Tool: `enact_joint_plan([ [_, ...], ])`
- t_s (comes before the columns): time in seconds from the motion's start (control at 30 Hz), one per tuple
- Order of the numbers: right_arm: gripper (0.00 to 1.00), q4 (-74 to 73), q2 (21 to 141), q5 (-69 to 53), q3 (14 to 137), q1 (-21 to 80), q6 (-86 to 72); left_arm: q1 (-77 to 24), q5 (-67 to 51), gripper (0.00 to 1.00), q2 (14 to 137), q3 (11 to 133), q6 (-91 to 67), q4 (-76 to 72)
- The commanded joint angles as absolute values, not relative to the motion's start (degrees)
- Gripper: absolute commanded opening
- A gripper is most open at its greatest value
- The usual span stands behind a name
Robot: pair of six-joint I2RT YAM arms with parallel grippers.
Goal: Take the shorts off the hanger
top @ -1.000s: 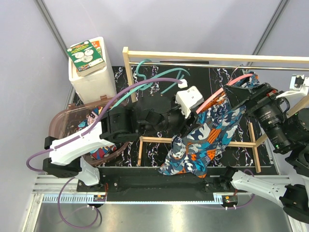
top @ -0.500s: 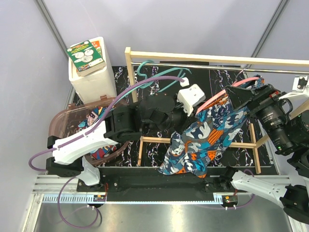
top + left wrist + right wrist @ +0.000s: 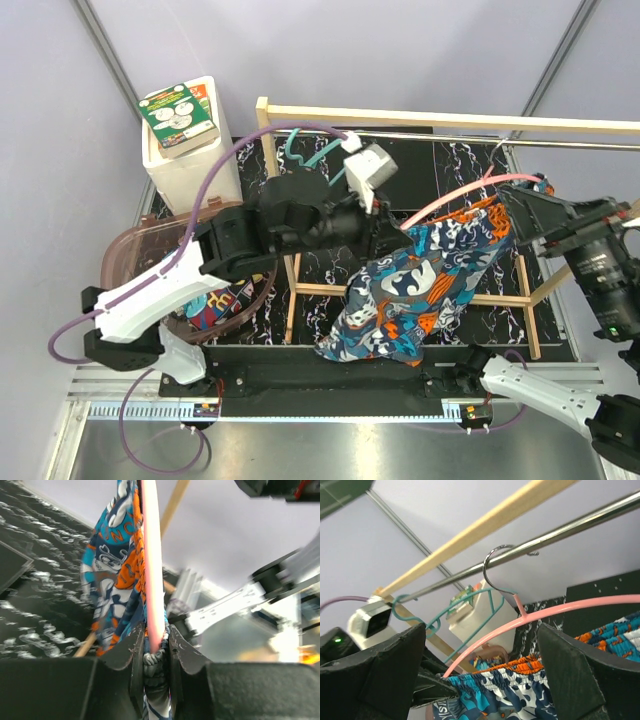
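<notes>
Pinching the shorts (image 3: 112, 580) at the waistband, the left claw (image 3: 152, 635) is shut tight, with the pink hanger (image 3: 150, 555) caught between the same fingers. The teal-and-orange cloth drapes below and ahead of it. The right claw (image 3: 481, 645) is spread wide and grips nothing, and the hanger's arm crosses the gap between its fingers. As I judge it, the right claw should close on that arm first to steady it. The left should then take cloth alone and slide the waistband off the end nearest it. Pulling on both together would probably drag the hook along the rail (image 3: 560, 525).
</notes>
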State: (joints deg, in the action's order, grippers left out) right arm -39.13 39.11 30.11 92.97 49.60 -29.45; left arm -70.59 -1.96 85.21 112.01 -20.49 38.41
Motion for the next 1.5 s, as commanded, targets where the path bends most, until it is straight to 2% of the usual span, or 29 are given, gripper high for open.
enact_joint_plan([
  [0.0,1.00,-33.0,37.5,29.3,92.9,49.6,-25.8,-65.3,-13.8,0.00,78.4,105.2,-33.3,20.0],
  [0.73,1.00,-32.4,36.8,32.2,93.7,49.6,-24.3,-58.6,-29.0,0.00,76.8,99.3,-51.8,-2.5],
  [1.0,1.00,-31.7,34.0,42.8,93.2,49.6,-24.3,-58.4,-27.3,0.00,76.5,99.0,-53.9,-3.8],
  [1.2,1.00,-31.8,33.3,42.9,92.3,49.6,-24.8,-58.1,-22.6,0.00,74.3,94.4,-63.7,-8.8],
  [1.47,1.00,-33.1,35.0,41.2,92.3,49.6,-25.9,-58.1,-18.4,0.00,71.1,88.0,-68.9,-15.5],
])
